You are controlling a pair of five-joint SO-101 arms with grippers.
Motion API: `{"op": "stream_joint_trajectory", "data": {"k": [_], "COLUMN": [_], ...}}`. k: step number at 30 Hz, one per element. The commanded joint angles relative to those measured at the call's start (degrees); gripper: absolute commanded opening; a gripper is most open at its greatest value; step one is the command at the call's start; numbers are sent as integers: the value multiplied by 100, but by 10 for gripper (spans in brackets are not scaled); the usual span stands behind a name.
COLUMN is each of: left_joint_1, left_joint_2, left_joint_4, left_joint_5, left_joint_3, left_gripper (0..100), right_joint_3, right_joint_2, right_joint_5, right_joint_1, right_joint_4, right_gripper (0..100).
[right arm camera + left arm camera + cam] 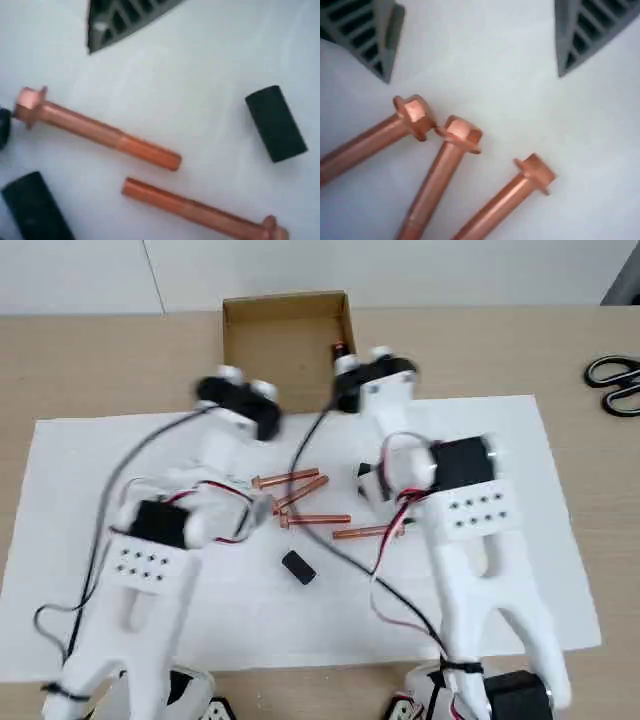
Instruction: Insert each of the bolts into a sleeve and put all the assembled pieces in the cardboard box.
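Left gripper [475,55] is wide open and holds nothing. We see it just above the hex heads of three copper bolts [447,170].

Right gripper [112,25]: we can't tell its state. Under it lie two bolts [100,130] and two black sleeves [275,122].

From the high view we count four loose bolts [300,492] fanned out on the white paper sheet [80,460], on the arm side of the cardboard box [240,340]. One black sleeve [298,567] lies alone, farther from the box than the bolts.

Inside the box, against its right wall, sits one dark-and-copper piece [340,348]; we can't make out more.

Scissors [615,385] lie on the table, well to the right of the box.
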Motion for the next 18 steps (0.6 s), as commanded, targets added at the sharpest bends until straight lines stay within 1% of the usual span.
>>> {"op": "stream_joint_trajectory", "data": {"k": [1,4,7,10,13,18], "left_joint_1": [325,527,809,1046,1345,1864], "left_joint_2": [651,1486,2330,3033,3587,4114], "left_joint_4": [-334,-378,-352,-343,-316,264], "left_joint_5": [-404,-651,-888,-923,-932,-941], "left_joint_3": [-479,-945,-1569,-2325,-2923,-3609], "left_gripper": [206,206,205,205,205,205], "right_joint_3": [97,229,220,273,387,404], "right_joint_2": [-4,-13,-48,-13,-66,-66], "right_joint_5": [-62,-53,-44,273,440,466], "right_joint_1": [418,901,1798,2422,2659,2677], "right_joint_4": [-4,-4,-4,57,57,22], "right_gripper": [221,221,221,221,221,221]}}
